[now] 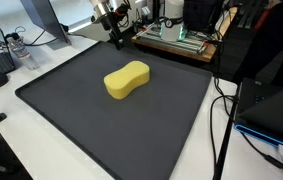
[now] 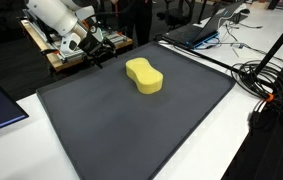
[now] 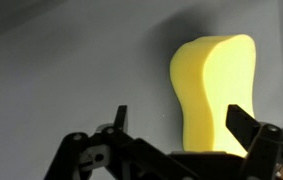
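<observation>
Looking down the wrist view, I find the black two-fingered Robotiq gripper [image 3: 178, 120] nearest the lens, jaws spread wide and holding nothing. Just beyond the fingertips lies the yellow, peanut-shaped foam sponge [image 3: 209, 95], flat on the dark grey rubber mat [image 3: 61, 70] and offset toward the finger at the right of that picture. I cannot tell from here whether anything touches it.

In an exterior view, the white table [image 1: 26, 140] comes first, then the mat's near corner, then the sponge [image 1: 127, 80] resting around the middle of the mat. Behind it, the gripper [image 1: 117, 42] hangs over the mat's far edge, apart from the sponge. In an exterior view from another side, the white arm [image 2: 56, 15] carries the gripper [image 2: 99, 55] near the sponge [image 2: 143, 76]. Farthest back stand a wooden board of electronics [image 1: 176, 40] and black cables [image 2: 266, 85].
</observation>
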Motion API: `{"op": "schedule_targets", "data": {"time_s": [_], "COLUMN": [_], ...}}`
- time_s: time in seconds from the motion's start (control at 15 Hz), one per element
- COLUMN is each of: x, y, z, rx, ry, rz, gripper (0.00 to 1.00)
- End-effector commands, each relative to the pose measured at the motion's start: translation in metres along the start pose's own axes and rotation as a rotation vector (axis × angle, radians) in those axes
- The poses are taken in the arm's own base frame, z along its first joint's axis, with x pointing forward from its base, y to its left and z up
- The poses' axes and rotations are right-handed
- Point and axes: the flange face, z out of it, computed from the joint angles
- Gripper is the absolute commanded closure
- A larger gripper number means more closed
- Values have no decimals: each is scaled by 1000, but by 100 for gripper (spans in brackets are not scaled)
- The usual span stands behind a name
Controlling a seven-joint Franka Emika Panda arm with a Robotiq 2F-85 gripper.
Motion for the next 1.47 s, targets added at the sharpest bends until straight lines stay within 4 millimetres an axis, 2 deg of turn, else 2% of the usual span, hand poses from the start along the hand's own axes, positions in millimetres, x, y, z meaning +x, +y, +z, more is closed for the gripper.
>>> {"op": "schedule_targets", "data": {"time_s": [0.0, 0.33, 0.73, 1.0, 1.4], "x": [-36, -62, -82, -85, -69], "y": [-23, -67, -135, -188, -265], "z": [-10, -5, 1, 1, 5], "rx": [13, -80, -297, -439, -554], "ry": [40, 38, 6, -16, -89], "rz": [138, 277, 281, 187, -7], "gripper": [0, 0, 0, 0, 0]}}
